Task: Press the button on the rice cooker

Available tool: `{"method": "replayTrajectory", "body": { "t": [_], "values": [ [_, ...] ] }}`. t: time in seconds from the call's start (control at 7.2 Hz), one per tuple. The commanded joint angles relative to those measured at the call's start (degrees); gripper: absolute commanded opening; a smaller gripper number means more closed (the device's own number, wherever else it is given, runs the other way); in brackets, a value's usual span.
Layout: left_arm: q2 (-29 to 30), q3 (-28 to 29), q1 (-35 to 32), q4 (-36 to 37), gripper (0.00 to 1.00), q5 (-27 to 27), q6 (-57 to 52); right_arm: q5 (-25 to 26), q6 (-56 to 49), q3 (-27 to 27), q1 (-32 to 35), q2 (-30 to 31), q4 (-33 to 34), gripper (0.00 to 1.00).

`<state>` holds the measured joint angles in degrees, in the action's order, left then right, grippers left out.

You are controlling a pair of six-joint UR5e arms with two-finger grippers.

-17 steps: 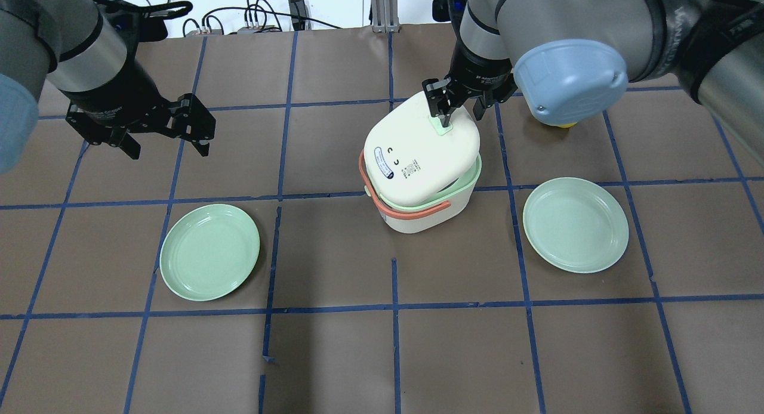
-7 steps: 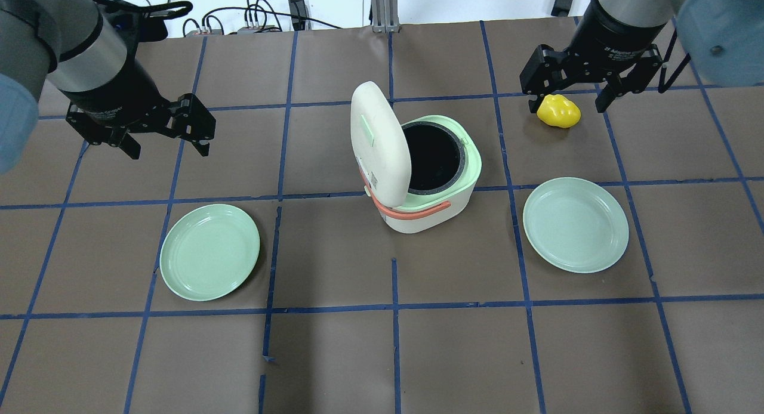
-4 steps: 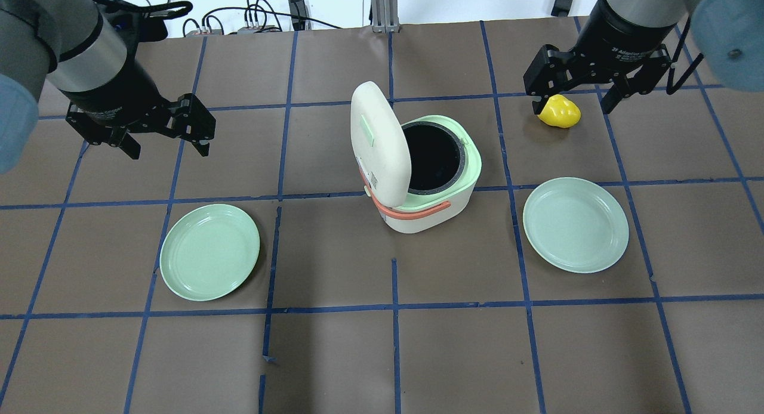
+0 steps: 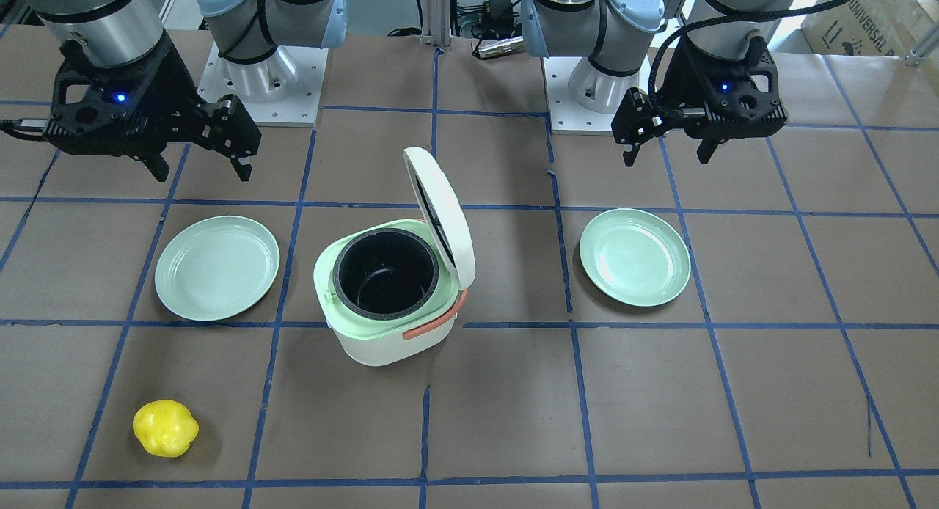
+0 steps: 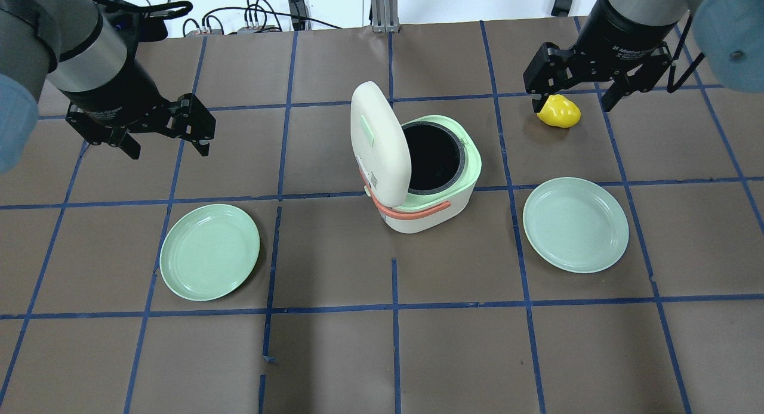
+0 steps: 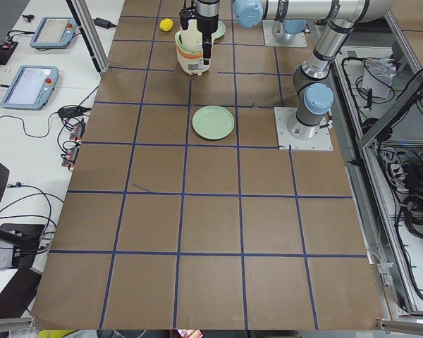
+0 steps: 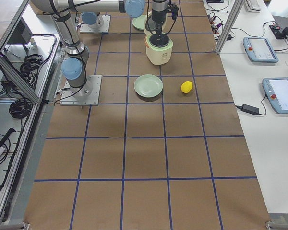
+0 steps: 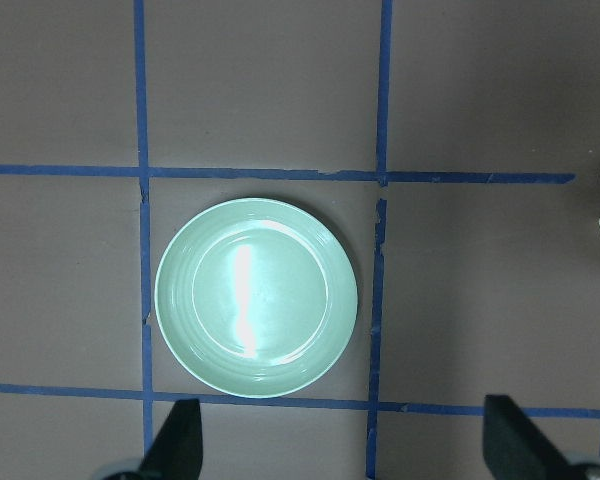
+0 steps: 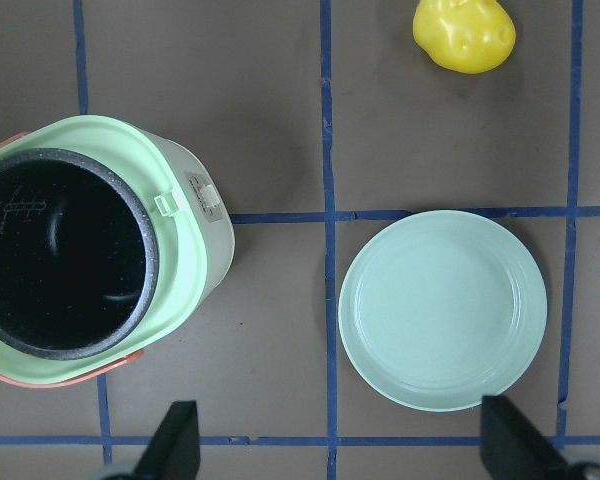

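The white rice cooker (image 5: 427, 214) with its pale green rim stands mid-table, and its lid (image 5: 379, 142) stands upright and open. The green lid button (image 5: 366, 130) faces left. The black inner pot (image 4: 386, 273) is empty. It also shows in the right wrist view (image 9: 55, 255). My right gripper (image 5: 572, 104) is open and empty, raised high to the cooker's right. My left gripper (image 5: 168, 151) is open and empty, raised at the far left.
One green plate (image 5: 210, 251) lies left of the cooker and another (image 5: 576, 224) lies to its right. A yellow toy pepper (image 4: 165, 428) lies on the far side, beyond the right plate. Blue tape lines grid the brown table (image 5: 394, 354).
My right gripper has left the lid button and moved up and to the right. The lid has swung from nearly shut to upright. The left arm has not moved.
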<state>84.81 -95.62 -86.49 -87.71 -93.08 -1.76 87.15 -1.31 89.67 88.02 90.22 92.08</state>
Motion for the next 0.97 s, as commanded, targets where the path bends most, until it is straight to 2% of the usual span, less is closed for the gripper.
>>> {"method": "replayTrajectory", "body": {
  "t": [0.0, 0.83],
  "values": [
    [0.0, 0.0, 0.0, 0.0, 1.00, 0.0, 0.0, 0.0, -0.2, 1.3, 0.2, 0.5, -0.1, 1.00],
    [0.0, 0.0, 0.0, 0.0, 1.00, 0.0, 0.0, 0.0, -0.1, 2.3, 0.2, 0.4, 0.6, 1.00]
  ]
}}
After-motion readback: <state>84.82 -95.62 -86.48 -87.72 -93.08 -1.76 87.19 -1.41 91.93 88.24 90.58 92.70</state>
